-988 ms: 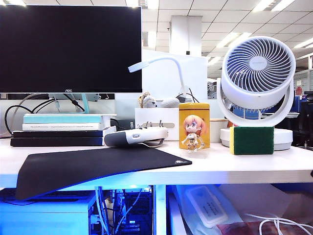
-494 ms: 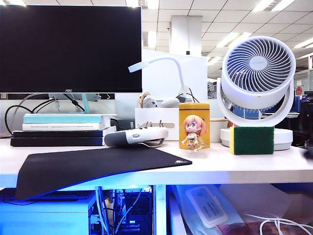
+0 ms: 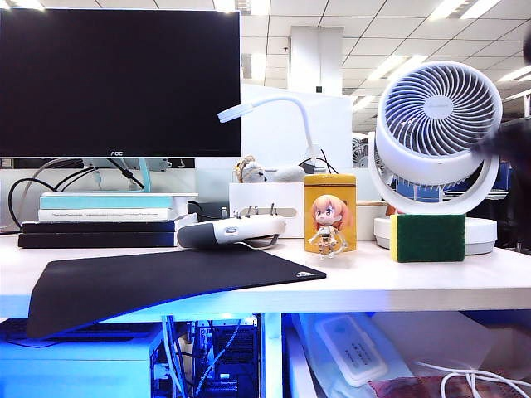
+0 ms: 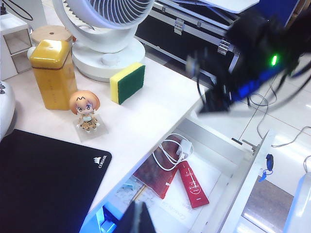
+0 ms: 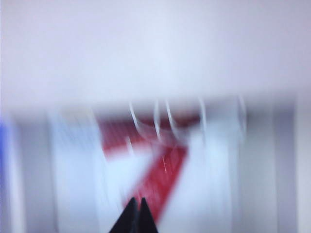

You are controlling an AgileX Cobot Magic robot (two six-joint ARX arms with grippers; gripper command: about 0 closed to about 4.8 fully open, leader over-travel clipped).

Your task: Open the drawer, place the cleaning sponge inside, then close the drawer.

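Observation:
The cleaning sponge (image 3: 427, 238) stands on edge on the white desk, green face outward, in front of the fan base; its yellow foam and green face (image 4: 127, 82) also show in the left wrist view. Below the desk edge the drawer (image 4: 217, 139) is pulled out, with red packets and a white cable inside. My left gripper (image 4: 138, 216) is shut and empty, hovering above the drawer's near end. My right gripper (image 5: 136, 206) is shut and empty over the blurred drawer (image 5: 218, 184). The right arm (image 3: 513, 141) is a dark blur at the right edge.
A yellow tin (image 3: 329, 211) with a small girl figure (image 3: 328, 225) stands left of the sponge. Behind the sponge is a white fan (image 3: 438, 133). A black mouse mat (image 3: 158, 282), a controller (image 3: 231, 230), stacked books and a monitor fill the left.
The right arm has risen from below the desk edge at the far right to the height of the fan, still moving fast. The sponge and the left arm have not moved.

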